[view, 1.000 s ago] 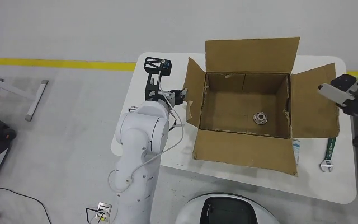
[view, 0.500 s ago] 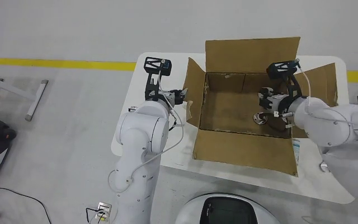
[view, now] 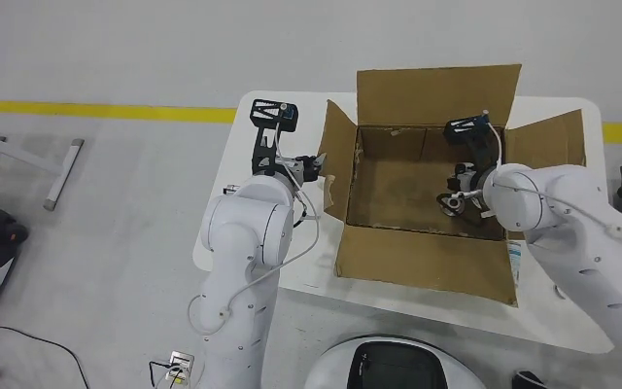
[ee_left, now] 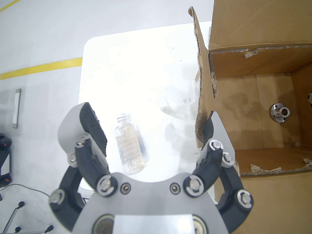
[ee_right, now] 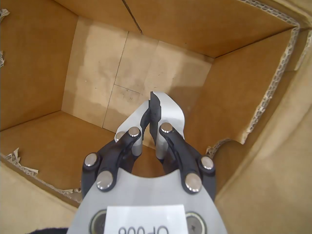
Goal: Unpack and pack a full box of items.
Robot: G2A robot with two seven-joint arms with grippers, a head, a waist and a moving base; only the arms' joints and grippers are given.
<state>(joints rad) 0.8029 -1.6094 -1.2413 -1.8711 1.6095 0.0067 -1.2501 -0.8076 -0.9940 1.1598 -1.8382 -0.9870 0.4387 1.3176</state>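
The open cardboard box (view: 425,261) stands on the white table (view: 544,313), flaps spread. A small metal flange (ee_left: 279,113) lies on the box floor. My right gripper (view: 453,198) is down inside the box, close over the flange; in the right wrist view it (ee_right: 151,109) is shut with its pads pressed together and nothing visible between them. My left gripper (ee_left: 148,112) hangs open above the table just outside the box's left flap (view: 337,160). A clear plastic bottle (ee_left: 130,147) lies on the table beneath it, untouched.
A crumpled clear plastic bag (ee_left: 180,103) lies against the left flap's foot. A small blue and white item (view: 513,261) sits on the table by the box's right front corner. The table edge is close behind the left arm.
The right arm swung in from the table's right edge over the box and lowered into it, ending near the flange. The left arm has kept still.
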